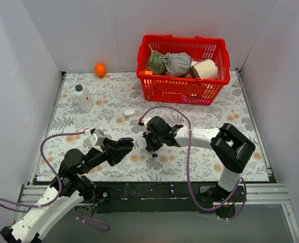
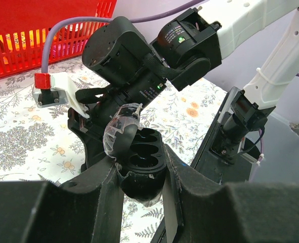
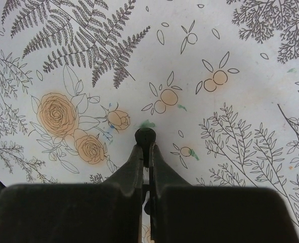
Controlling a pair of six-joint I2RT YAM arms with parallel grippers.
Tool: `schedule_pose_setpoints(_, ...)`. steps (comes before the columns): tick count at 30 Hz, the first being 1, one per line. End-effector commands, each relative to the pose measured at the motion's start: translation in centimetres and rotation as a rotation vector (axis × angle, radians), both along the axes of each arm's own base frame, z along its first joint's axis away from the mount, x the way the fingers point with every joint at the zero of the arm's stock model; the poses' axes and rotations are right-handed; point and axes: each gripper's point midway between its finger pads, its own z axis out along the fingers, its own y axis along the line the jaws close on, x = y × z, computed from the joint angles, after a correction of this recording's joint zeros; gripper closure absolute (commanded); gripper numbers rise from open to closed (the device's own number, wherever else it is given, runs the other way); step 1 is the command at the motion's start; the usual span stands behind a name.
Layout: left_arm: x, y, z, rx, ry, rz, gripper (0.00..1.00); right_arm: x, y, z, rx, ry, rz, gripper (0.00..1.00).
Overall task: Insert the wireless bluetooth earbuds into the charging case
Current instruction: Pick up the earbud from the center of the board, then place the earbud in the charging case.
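1. Because the earbud (image 3: 145, 136) is a tiny, glossy, rounded bead, expect it to be very light, rigid and slippery. A grip on so little surface can squirt it sideways if it is off-centre.
2. Take hold across the widest part of the bud, centred on the finger pads, with only light pressure. No weight needs supporting.
3. Expect the charging case (image 2: 144, 154) to be a hard, smooth pebble shape. It is best clamped across its lower body, so that the wells and the hinged lid (image 2: 120, 132) are free.
4. Right gripper (image 3: 145, 151): the jaws are pressed almost together and pinch the earbud at their very tips. Most of the bud protrudes beyond the tips, so the hold looks marginal.
5. Earbud location: at the right fingertips, close to the floral table cover (image 3: 240, 101). Whether it touches the cover cannot be told.
6. Left gripper (image 1: 123, 147): the jaws are clamped on the charging case, one finger (image 2: 101, 185) on each flank. The case is held off the table with the lid swung open and the wells facing up.
7. Case location: near the right gripper but apart from it.
8. Two earbuds are visible, one at the right fingertips and one on the table beside them. Whether a well is already occupied cannot be told, as the wells are too dark.
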Motion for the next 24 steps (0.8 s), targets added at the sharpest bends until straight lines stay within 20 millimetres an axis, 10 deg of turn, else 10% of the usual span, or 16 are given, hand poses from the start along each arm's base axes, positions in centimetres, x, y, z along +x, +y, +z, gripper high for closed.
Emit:
schedule_pose_setpoints(1, -0.2, 0.1, 1.2, -0.01, -0.021, -0.005, 1.0, 0.6, -0.8, -0.3, -0.036, -0.024, -0.016, 0.99)
schedule_pose_setpoints(7, -0.2, 0.1, 1.3, -0.013, -0.022, -0.004, 1.0, 1.0, -1.0, 4.5, 0.043, -0.131, 0.004, 0.99)
schedule_pose_setpoints(17, -1.5, -1.9, 4.3, -0.04, -0.135, -0.159, 1.0, -4.0, -4.8, 26.3, 0.253, -0.464, 0.359, 0.99)
schedule_pose_setpoints(24, -3.2, -5.7, 4.9, 0.013, -0.144, -0.464, 1.0, -9.0, -6.8, 30.6, 0.342, -0.479, 0.507, 0.99)
